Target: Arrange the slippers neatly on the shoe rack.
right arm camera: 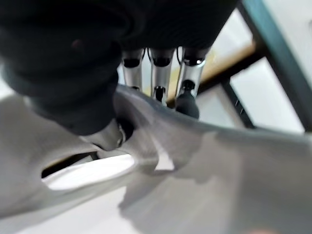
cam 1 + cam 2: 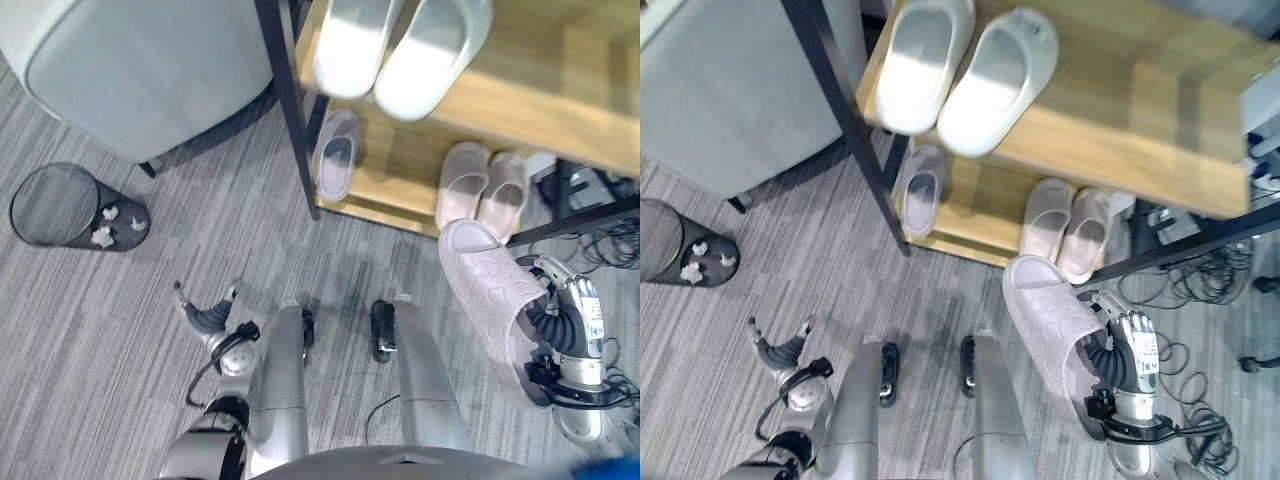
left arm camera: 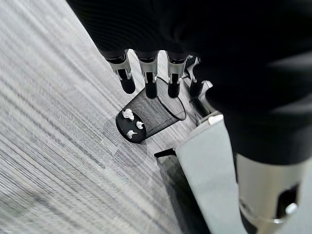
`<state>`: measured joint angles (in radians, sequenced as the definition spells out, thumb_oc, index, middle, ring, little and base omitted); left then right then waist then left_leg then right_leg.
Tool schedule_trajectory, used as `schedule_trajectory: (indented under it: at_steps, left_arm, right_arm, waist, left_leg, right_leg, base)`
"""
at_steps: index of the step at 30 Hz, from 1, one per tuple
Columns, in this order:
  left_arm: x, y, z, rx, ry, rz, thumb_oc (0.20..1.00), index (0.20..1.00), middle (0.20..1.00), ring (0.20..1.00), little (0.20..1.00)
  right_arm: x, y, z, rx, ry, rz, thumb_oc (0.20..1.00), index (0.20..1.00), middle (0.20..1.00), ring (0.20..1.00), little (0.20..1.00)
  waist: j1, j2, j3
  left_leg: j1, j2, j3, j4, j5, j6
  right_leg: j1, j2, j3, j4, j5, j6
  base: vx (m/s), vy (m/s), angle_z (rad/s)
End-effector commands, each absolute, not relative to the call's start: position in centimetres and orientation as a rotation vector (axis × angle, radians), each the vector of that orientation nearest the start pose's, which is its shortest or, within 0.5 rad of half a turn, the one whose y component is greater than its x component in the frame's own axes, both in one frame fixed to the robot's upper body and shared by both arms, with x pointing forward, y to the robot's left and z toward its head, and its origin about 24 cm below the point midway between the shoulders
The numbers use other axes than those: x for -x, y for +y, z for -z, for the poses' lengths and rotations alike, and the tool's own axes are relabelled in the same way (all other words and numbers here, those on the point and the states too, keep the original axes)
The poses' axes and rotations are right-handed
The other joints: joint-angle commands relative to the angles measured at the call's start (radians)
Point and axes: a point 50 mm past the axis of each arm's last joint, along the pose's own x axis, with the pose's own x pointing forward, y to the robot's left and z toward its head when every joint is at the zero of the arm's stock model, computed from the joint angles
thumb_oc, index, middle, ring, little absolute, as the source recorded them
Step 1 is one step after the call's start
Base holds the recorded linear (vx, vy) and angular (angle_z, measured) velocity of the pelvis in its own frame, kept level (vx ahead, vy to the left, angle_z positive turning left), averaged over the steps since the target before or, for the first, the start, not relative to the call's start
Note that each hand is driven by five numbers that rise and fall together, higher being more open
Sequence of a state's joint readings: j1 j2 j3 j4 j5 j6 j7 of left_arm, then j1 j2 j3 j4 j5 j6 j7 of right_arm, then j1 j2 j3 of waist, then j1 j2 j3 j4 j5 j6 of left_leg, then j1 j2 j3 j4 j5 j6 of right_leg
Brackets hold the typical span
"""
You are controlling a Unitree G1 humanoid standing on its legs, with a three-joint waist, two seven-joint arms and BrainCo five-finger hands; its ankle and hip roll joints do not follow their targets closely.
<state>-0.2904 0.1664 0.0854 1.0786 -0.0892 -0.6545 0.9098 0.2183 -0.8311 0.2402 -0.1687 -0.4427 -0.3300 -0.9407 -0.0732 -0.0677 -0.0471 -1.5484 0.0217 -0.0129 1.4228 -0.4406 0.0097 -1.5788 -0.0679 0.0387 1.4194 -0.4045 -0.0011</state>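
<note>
Right robot hand [image 2: 1122, 372] grips a pale pink slipper [image 2: 1052, 335] by its side edge, thumb inside the foot opening, fingers [image 1: 187, 95] on the outside; slipper hangs tilted, toe toward the shoe rack [image 2: 1120, 110], held above the carpet floor [image 2: 120, 330], just in front of the lower shelf. Left robot hand [image 2: 208, 315] hangs low w/ relaxed fingers, empty, near a black mesh bin [image 2: 62, 205].

On the rack: white pair [image 2: 965, 65] on top shelf; lower shelf has a single grey-lilac slipper [image 2: 920, 188] & a beige pair [image 2: 1065, 228].

Risks, judged: grip is a thin edge pinch, so slipper could swing or drop during the reach. Free gap between single slipper & beige pair looks narrow; a tilted entry may knock the pair askew or snag on the top shelf edge or black post [image 2: 845, 120].
</note>
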Motion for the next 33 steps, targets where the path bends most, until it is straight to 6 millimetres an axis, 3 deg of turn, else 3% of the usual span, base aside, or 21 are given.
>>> schedule_trajectory:
  at_steps: [1,3,6,7,8,12,14,17,19,21,23,25,31,33]
  left_arm:
    - [-23.9,27.0,2.6,-0.118,-0.002,-1.187,1.0,1.0,1.0,1.0,1.0]
    - [-25.0,27.4,1.2,-0.044,-0.061,-1.199,1.0,1.0,1.0,1.0,1.0]
    - [-27.1,28.1,-1.3,0.192,-0.154,-1.211,1.0,1.0,1.0,1.0,1.0]
    - [-27.1,28.3,-1.4,0.199,-0.156,-1.216,1.0,1.0,1.0,1.0,1.0]
    - [-28.0,28.0,-2.3,0.305,-0.183,-1.201,1.0,1.0,1.0,1.0,1.0]
    - [-29.2,27.0,-3.6,0.39,-0.225,-1.125,1.0,1.0,1.0,1.0,1.0]
    - [-29.5,26.3,-3.7,0.44,-0.218,-1.065,1.0,1.0,1.0,1.0,1.0]
    - [-29.7,25.7,-3.8,0.442,-0.198,-0.986,1.0,1.0,1.0,1.0,1.0]
    - [-30.7,24.4,-4.7,0.429,-0.201,-0.881,1.0,1.0,1.0,1.0,1.0]
    - [-31.2,23.7,-5.3,0.408,-0.216,-0.824,1.0,1.0,1.0,1.0,1.0]
    - [-31.2,22.6,-5.5,0.347,-0.237,-0.744,1.0,1.0,1.0,1.0,1.0]
    - [-31.1,22.5,-5.4,0.327,-0.239,-0.736,1.0,1.0,1.0,1.0,1.0]
    - [-30.3,22.0,-3.7,0.259,-0.174,-0.677,1.0,1.0,1.0,1.0,1.0]
    - [-29.8,21.9,-2.9,0.258,-0.148,-0.677,1.0,1.0,1.0,1.0,1.0]
  right_arm:
    - [-20.4,-21.1,-16.8,0.841,-0.956,0.231,0.2,0.2,0.2,0.2,0.2]
    - [-21.9,-20.5,-19.0,0.834,-0.994,0.191,0.2,0.2,0.2,0.2,0.2]
    - [-25.5,-18.3,-24.6,0.879,-1.122,0.104,0.2,0.2,0.2,0.2,0.2]
    - [-25.7,-18.1,-24.8,0.878,-1.129,0.099,0.2,0.2,0.2,0.2,0.2]
    - [-26.7,-17.7,-26.4,0.903,-1.157,0.115,0.2,0.2,0.2,0.2,0.2]
    - [-29.4,-17.4,-28.6,0.901,-1.101,0.133,0.2,0.2,0.2,0.2,0.2]
    - [-30.8,-17.2,-28.8,0.888,-1.03,0.097,0.2,0.2,0.2,0.2,0.2]
    - [-32.0,-16.5,-29.5,0.796,-0.997,0.082,0.2,0.2,0.2,0.2,0.2]
    - [-34.3,-15.9,-31.1,0.62,-0.951,0.136,0.2,0.2,0.2,0.2,0.2]
    - [-35.6,-15.5,-32.0,0.591,-0.922,0.153,0.2,0.2,0.2,0.2,0.2]
    - [-37.4,-14.5,-34.3,0.629,-0.89,0.177,0.2,0.2,0.2,0.2,0.2]
    - [-37.8,-14.5,-34.8,0.62,-0.87,0.19,0.2,0.2,0.2,0.2,0.2]
    - [-41.0,-16.6,-35.6,0.803,-0.581,0.316,0.2,0.2,0.2,0.2,0.2]
    - [-41.3,-17.6,-35.9,0.764,-0.513,0.412,0.2,0.2,0.2,0.2,0.2]
  waist:
    - [0.007,-0.034,0.1]
    - [0.012,-0.048,0.177]
    - [0.04,-0.056,0.36]
    - [0.034,-0.056,0.366]
    - [0.049,-0.052,0.43]
    - [0.06,-0.042,0.562]
    - [0.062,-0.037,0.567]
    - [0.061,-0.032,0.567]
    - [0.065,-0.019,0.567]
    - [0.072,-0.017,0.567]
    - [0.083,-0.013,0.567]
    - [0.084,-0.014,0.567]
    - [0.098,-0.017,0.567]
    - [0.096,-0.016,0.567]
  left_leg:
    - [-0.021,0.006,-0.007,0.064,-0.047,0.037]
    - [-0.022,0.013,0.002,0.148,-0.078,0.036]
    - [-0.022,0.015,-0.025,0.34,-0.139,0.03]
    - [-0.022,0.015,-0.026,0.346,-0.142,0.03]
    - [-0.022,0.008,-0.037,0.429,-0.166,0.029]
    - [-0.022,-0.011,-0.06,0.62,-0.218,0.02]
    - [-0.022,-0.017,-0.056,0.707,-0.264,0.016]
    - [-0.022,-0.018,-0.046,0.747,-0.28,0.017]
    - [-0.022,-0.009,-0.022,0.743,-0.282,0.024]
    - [-0.022,-0.004,-0.015,0.738,-0.282,0.031]
    - [-0.022,-0.006,-0.016,0.754,-0.298,0.039]
    - [-0.022,-0.005,-0.017,0.758,-0.302,0.039]
    - [-0.022,-0.005,-0.011,0.78,-0.35,0.049]
    - [-0.022,-0.003,-0.006,0.789,-0.36,0.046]
  right_leg:
    - [0.022,0.007,0.025,-0.03,-0.003,-0.024]
    - [0.015,0.009,0.041,0.053,-0.021,-0.024]
    - [0.011,0.025,0.109,0.261,-0.059,-0.014]
    - [0.011,0.026,0.109,0.267,-0.063,-0.013]
    - [0.01,0.041,0.141,0.358,-0.078,-0.01]
    - [0.013,0.089,0.201,0.57,-0.116,0.002]
    - [0.009,0.102,0.219,0.662,-0.134,0.011]
    - [0.009,0.11,0.231,0.693,-0.136,0.021]
    - [0.009,0.105,0.227,0.663,-0.113,0.027]
    - [0.009,0.1,0.224,0.646,-0.103,0.029]
    - [0.009,0.102,0.222,0.666,-0.109,0.036]
    - [0.009,0.103,0.223,0.675,-0.113,0.038]
    - [0.009,0.105,0.22,0.711,-0.142,0.031]
    - [0.009,0.107,0.217,0.73,-0.153,0.024]
  base:
    - [0.04,-0.08,-0.01]
    - [0.01,-0.079,0.13]
    - [0.02,-0.025,0.05]
    - [0.07,0.024,0.09]
    - [0.07,0.023,0.17]
    - [0.09,0.027,0.11]
    - [0.1,0.038,0.04]
    - [0.04,0.039,-0.17]
    - [0.04,0.06,-0.04]
    - [0.03,0.025,-0.17]
    - [0.05,0.017,-0.09]
    - [0.05,0.006,0.04]
    - [0.07,0.019,0.02]
    - [0.07,0.042,-0.03]
